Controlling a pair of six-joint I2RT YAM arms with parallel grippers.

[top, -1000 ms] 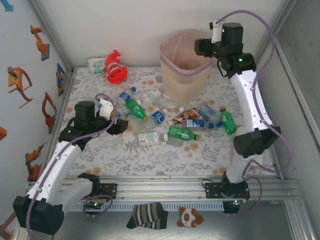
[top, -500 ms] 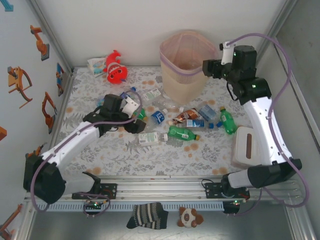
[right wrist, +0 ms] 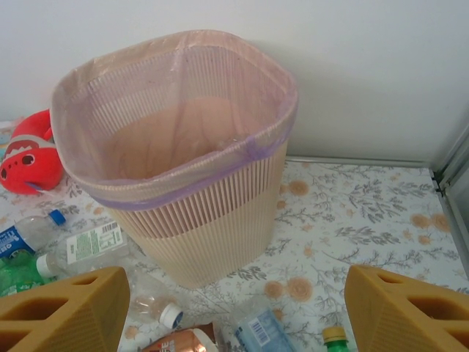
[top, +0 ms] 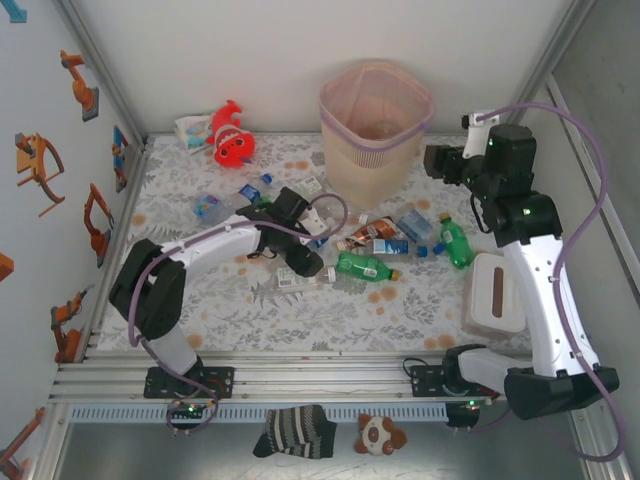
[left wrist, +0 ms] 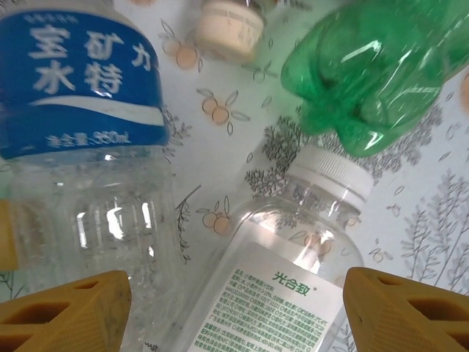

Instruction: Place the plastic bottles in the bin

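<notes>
White-capped bottle [left wrist: 282, 249] is lying slantwise between the wide jaws of the left gripper [left wrist: 234, 293], while the right gripper [right wrist: 234, 282] is hanging open near the bin [right wrist: 212, 220].

A white back wall [top: 250, 60] fills the top of the frame, evenly lit and without hard shadows. The left wall [top: 30, 70] carries orange-brown stickers [top: 38, 160], perhaps robot arms. A tabletop cloth [top: 300, 310] printed with grey leaves and orange fruit spreads across the middle. Aluminium rails [top: 330, 375] cross the lower frame, with grey floor [top: 120, 450] below them. A slanted metal post [top: 565, 45] edges the upper right.
</notes>
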